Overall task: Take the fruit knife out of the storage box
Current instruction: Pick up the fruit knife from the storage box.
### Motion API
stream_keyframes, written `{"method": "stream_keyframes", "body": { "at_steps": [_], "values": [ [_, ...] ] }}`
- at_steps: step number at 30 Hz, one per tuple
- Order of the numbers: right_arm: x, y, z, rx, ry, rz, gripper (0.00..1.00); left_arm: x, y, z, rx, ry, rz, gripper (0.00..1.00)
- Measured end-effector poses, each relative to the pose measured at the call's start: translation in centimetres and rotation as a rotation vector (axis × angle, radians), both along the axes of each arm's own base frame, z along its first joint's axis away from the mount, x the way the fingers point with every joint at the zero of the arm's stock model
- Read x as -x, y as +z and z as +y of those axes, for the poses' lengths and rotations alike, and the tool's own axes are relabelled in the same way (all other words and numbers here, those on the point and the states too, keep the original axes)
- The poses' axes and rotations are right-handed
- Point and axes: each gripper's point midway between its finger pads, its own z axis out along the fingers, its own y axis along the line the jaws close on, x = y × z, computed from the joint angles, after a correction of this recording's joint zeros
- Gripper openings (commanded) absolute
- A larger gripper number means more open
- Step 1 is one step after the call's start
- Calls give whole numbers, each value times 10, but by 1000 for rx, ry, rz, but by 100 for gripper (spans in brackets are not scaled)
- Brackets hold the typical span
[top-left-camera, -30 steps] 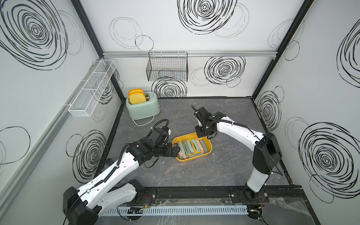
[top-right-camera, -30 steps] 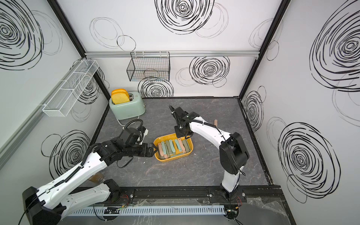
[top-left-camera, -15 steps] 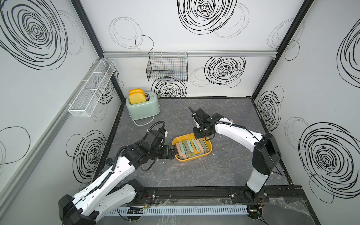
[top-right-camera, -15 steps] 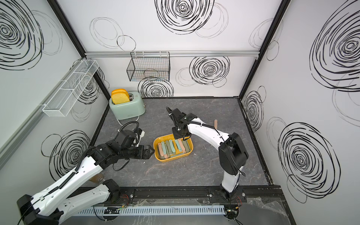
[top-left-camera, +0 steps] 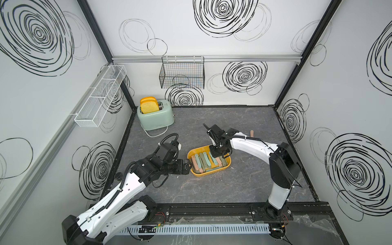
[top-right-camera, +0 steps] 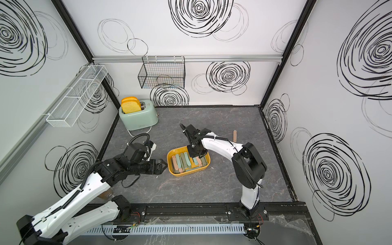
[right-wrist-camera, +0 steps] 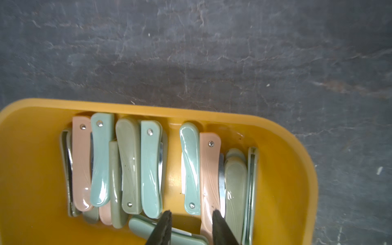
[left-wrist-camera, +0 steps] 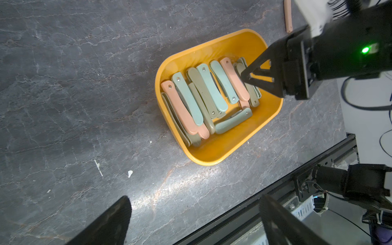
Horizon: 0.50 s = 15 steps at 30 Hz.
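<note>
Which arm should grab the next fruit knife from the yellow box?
Right. The right gripper is down inside the storage box, jaws apart over the end of a teal fruit knife. The left gripper sits open outside the box wall, aimed sideways at it rather than from above.

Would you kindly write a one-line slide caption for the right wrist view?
Right tool, jaws apart, at the end of a teal fruit knife among others in the yellow storage box.

Both top views look down from high above the front edge onto my whole table (top-left-camera: 233, 191). My left wrist camera faces the box (left-wrist-camera: 212, 152) obliquely from nearby; my right wrist camera looks down into it, very close. All four share it.
</note>
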Motion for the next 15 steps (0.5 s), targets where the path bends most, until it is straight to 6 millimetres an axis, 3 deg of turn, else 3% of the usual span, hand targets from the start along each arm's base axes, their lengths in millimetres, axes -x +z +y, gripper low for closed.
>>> {"method": "stream_keyframes", "body": {
  "at_steps": [5, 15],
  "values": [
    [8, -19, 1, 13, 14, 40, 30, 3, -6, 4, 4, 18, 13, 98],
    [5, -43, 6, 23, 31, 63, 29, 6, -13, 6, 0, 29, 29, 98]
  ]
}}
